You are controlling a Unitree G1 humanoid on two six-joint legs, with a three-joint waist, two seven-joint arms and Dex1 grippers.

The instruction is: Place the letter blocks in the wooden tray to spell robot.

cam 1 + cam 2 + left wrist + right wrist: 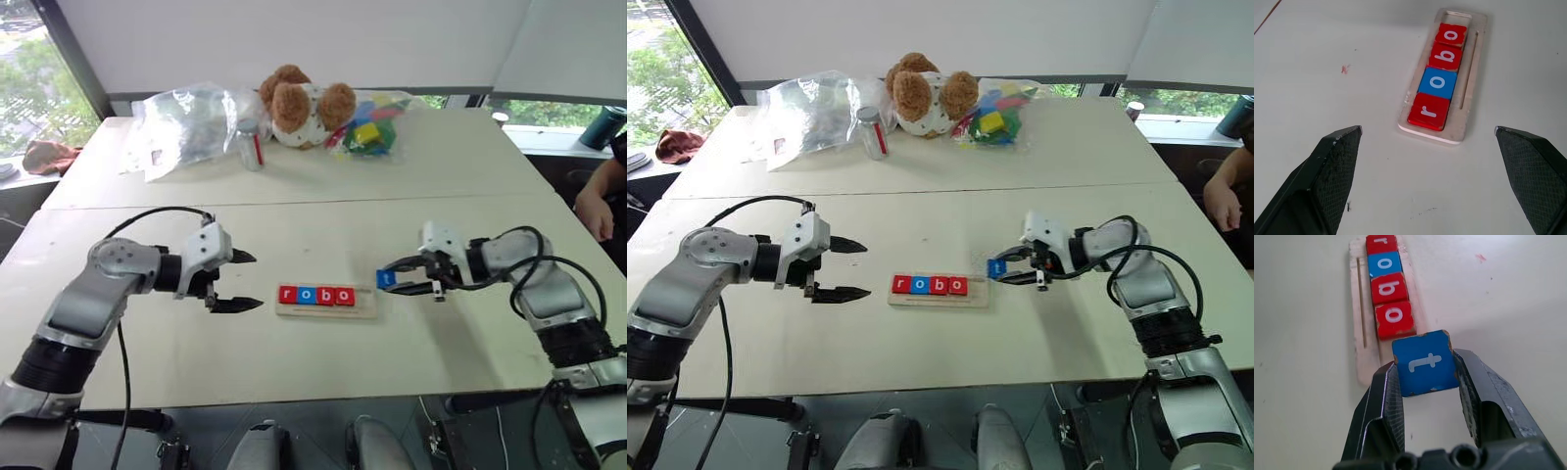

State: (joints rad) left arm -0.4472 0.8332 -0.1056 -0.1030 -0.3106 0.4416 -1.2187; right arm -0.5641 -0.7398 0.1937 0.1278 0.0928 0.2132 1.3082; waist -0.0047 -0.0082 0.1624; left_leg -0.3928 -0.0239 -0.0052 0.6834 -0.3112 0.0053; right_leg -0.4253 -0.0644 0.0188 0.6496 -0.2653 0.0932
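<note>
Letter blocks first: four of them sit in a row in the wooden tray, reading r, o, b, o, red, blue, red, red, with one slot bare at the tray's right end. The tray lies flat on the near part of the white tabletop, pretty much between the two arms. The fifth block, the blue t, is pinched between the right gripper's fingers, clamped on its two side edges, letter face up, held just off the right end of the tray and lifted a bit above the tabletop. Over on the other side, the left gripper hangs near the tray's left end with its fingers spread wide and nothing in them, not touching anything. Farther back on the tabletop there's a crumpled clear plastic bag, a small clear bottle with a red label standing next to it, a brown teddy bear, and a bag of multicoloured toy blocks just right of the bear. A person's arm shows at the far right edge.
</note>
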